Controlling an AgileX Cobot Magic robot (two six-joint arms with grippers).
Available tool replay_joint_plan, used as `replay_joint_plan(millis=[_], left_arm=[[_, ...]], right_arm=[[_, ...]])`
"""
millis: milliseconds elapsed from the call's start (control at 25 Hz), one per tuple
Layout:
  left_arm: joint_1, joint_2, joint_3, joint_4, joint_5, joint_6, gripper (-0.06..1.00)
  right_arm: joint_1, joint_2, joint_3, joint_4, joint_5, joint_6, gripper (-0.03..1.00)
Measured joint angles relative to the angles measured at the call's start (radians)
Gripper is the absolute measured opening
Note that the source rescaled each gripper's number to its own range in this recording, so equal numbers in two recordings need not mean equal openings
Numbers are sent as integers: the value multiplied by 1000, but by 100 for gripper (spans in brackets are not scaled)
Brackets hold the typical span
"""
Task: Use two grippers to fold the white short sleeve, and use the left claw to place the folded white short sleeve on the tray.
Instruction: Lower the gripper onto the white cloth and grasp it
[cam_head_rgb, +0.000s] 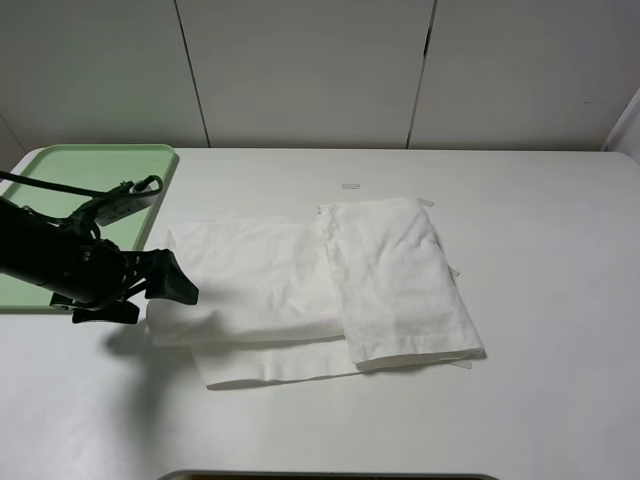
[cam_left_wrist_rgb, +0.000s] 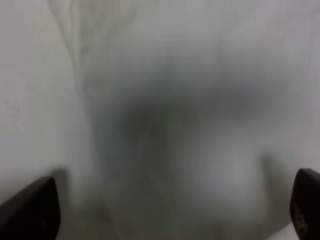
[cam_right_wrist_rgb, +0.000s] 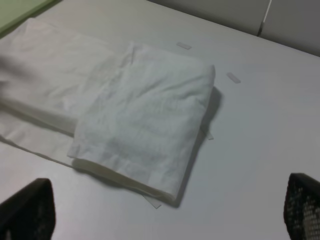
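Observation:
The white short sleeve (cam_head_rgb: 300, 290) lies in the middle of the table, its right part folded over into a thick layered block. My left claw (cam_head_rgb: 168, 300) is open at the shirt's left edge, low over the table. In the left wrist view the blurred white cloth (cam_left_wrist_rgb: 175, 100) fills the frame between the wide-apart fingertips (cam_left_wrist_rgb: 30, 210) of the left claw (cam_left_wrist_rgb: 170, 210). My right gripper (cam_right_wrist_rgb: 165, 210) is open and empty, above the table and apart from the shirt (cam_right_wrist_rgb: 125, 110); it is out of the exterior view. The pale green tray (cam_head_rgb: 90, 165) sits at the far left.
Small pale tape strips (cam_head_rgb: 350, 186) lie on the table beyond the shirt and show in the right wrist view (cam_right_wrist_rgb: 183, 45). A corner of the tray (cam_right_wrist_rgb: 15, 10) shows there too. A dark edge (cam_head_rgb: 330, 476) runs along the table's front.

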Motion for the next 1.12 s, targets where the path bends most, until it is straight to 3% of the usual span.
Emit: replay_joint_plan(millis=[360, 840, 880, 1000, 1080, 1120], left_arm=[[0, 79, -1, -232, -15, 245, 91], [-49, 170, -89, -269, 37, 260, 87], [-96, 212, -126, -278, 52, 259, 61], [-113, 230, -125, -262, 35, 256, 22], [-115, 234, -123, -233, 38, 252, 6], [-116, 234, -123, -220, 40, 245, 3]], right_arm=[[0, 0, 0, 0, 0, 0, 100], [0, 0, 0, 0, 0, 0, 100], [0, 0, 0, 0, 0, 0, 100], [0, 0, 0, 0, 0, 0, 100], [0, 0, 0, 0, 0, 0, 100], [0, 0, 0, 0, 0, 0, 100]])
